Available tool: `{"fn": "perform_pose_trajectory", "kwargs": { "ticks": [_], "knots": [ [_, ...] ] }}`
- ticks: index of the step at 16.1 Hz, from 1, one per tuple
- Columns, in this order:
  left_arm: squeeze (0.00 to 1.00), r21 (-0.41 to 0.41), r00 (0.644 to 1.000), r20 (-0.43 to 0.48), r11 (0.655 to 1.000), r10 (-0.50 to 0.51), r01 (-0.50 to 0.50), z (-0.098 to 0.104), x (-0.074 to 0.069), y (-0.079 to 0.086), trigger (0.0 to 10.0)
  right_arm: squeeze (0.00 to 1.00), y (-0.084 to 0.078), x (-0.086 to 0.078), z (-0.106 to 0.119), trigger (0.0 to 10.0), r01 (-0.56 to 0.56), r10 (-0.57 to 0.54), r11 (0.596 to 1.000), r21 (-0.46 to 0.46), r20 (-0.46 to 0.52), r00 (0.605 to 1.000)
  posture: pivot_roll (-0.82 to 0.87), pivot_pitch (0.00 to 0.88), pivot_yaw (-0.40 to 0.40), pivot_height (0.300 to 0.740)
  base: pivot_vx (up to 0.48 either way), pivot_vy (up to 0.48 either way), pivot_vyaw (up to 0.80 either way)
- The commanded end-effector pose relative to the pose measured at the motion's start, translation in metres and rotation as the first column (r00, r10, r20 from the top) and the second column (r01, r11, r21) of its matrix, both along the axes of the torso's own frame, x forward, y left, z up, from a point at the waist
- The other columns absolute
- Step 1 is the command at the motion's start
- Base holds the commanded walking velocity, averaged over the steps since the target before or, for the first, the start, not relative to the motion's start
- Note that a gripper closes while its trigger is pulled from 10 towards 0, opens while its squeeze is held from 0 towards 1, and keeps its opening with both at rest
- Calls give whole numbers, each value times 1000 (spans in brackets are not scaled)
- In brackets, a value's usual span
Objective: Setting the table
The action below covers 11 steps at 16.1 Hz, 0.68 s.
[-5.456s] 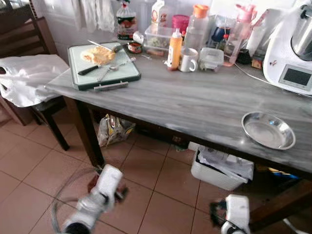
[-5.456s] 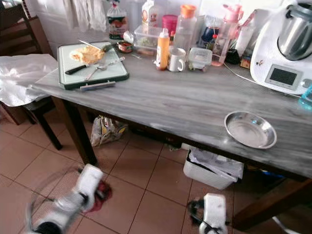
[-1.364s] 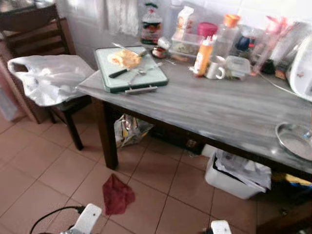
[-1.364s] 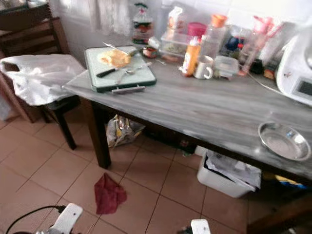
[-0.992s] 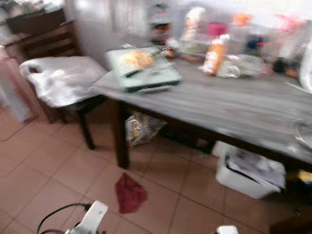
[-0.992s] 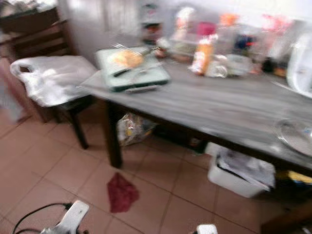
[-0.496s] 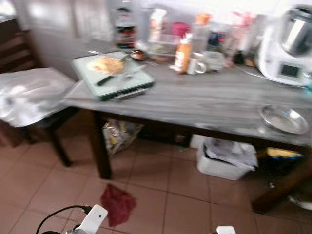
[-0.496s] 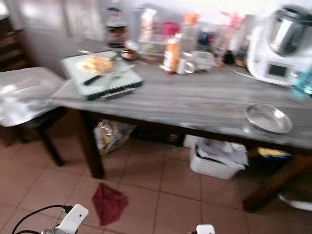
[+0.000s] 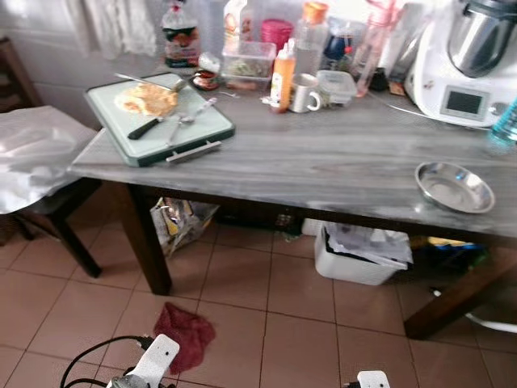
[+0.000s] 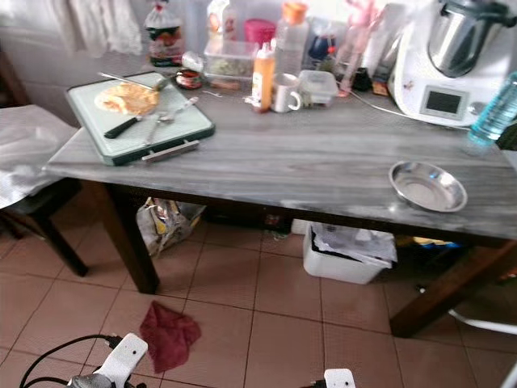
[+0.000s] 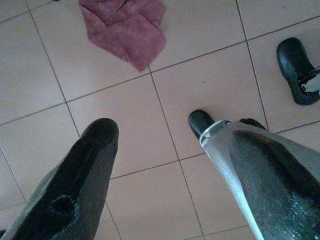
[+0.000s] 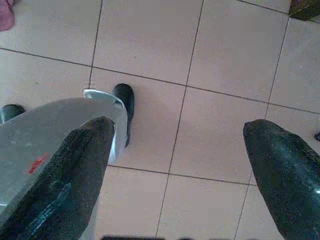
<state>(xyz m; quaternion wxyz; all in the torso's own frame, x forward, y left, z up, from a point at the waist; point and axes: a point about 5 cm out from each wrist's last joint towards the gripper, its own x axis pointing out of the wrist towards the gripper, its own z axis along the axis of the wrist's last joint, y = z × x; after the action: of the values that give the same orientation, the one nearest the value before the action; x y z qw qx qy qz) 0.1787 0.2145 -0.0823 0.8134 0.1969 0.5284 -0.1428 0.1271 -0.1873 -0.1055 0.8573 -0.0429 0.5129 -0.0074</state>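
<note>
A grey wooden table [image 9: 323, 170] stands before me. Near its right front edge rests an empty steel bowl [image 9: 455, 187]. At the left end lies a green cutting board [image 9: 159, 121] with a flat piece of food [image 9: 145, 99], a black-handled knife [image 9: 145, 127] and cutlery on it. A white mug [image 9: 303, 93] and an orange bottle [image 9: 283, 77] stand at the back. Both arms hang low over the floor tiles, well short of the table. My left gripper [image 11: 172, 135] is open and holds nothing, and so is my right gripper [image 12: 180, 130].
A white kitchen machine [image 9: 472, 61] and a blue bottle [image 9: 505, 125] sit at the table's right. A red cloth [image 9: 184, 333] lies on the floor. A chair with a plastic bag [image 9: 32, 162] stands left. Under the table are a white bin [image 9: 359, 255] and a snack bag [image 9: 174, 222].
The camera has swung back to the right and steadied, so the bowl and kitchen machine are in full view. Both arms hang lower than five seconds ago. Nothing on the table has moved.
</note>
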Motion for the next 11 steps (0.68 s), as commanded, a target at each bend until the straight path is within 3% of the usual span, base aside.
{"fn": "perform_pose_trajectory", "kwargs": {
  "ticks": [1,11],
  "knots": [
    [0,2,1000,-5,1000,1,-1,0,-2,2,10000,0,3,-6,-2,10000,-3,3,1000,1,-25,1000,107,19,-39,740,0,0,0],
    [0,15,1000,-3,1000,-10,10,2,1,7,10000,0,5,-2,-1,10000,0,0,1000,6,-11,1000,108,17,-31,740,-259,0,0]
  ]
}}
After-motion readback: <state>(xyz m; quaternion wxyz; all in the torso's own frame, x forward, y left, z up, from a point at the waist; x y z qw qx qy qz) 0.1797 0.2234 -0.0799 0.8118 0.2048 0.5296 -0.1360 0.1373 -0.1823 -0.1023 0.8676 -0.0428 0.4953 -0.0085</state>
